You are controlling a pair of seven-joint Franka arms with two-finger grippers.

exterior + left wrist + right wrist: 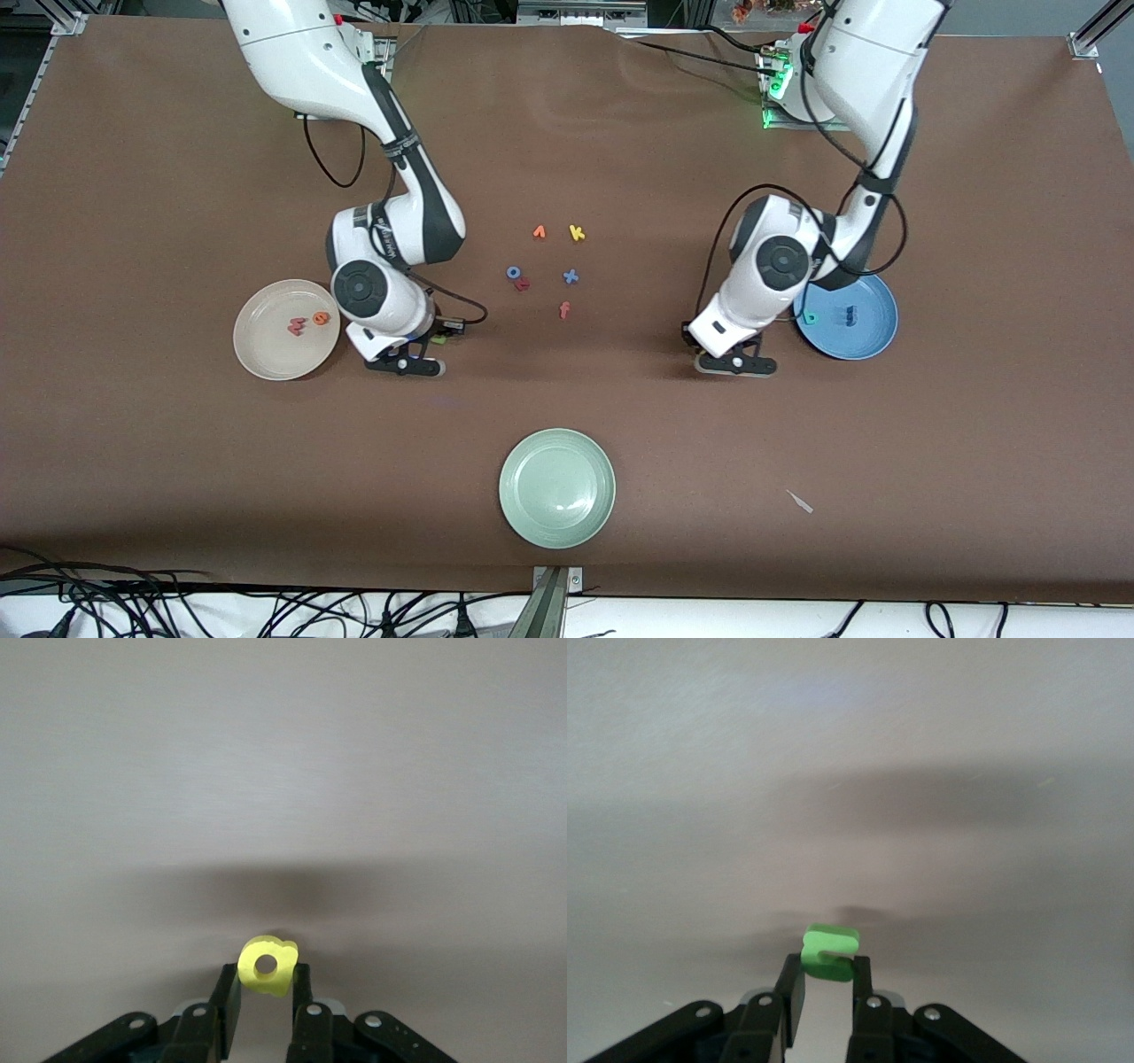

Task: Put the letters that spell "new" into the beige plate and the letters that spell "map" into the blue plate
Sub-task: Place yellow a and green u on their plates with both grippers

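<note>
- My left gripper (266, 988) is clamped on the small yellow foam letter a (267, 965), low over bare brown counter (567, 425) just beside the round medium-blue shallow plate (873, 332).
- My right gripper (826, 988) is pinched shut on the small green foam letter n (829, 951), low over the counter just beside the round cream-beige shallow plate (266, 350).
- The beige plate already holds the salmon-red foam w (296, 326) and the orange foam e (321, 318); the blue plate holds the blue foam m (850, 315) and the teal foam p (809, 317).
- I judge both words are on their last letter: the carry and the drop remain.
- Next, each gripper needs to travel sideways over its own plate's rim, then let go low so the light foam does not bounce out.
- Hard to make out: in the front view both held letters are nearly hidden under my wrists, my left forearm covers part of the blue plate, and the teal p is too small to read.
- The spare letters in the middle of the counter stay put: orange v (539, 232), yellow k (577, 233), blue o (513, 273), blue x (570, 276) and two reddish letters.
</note>
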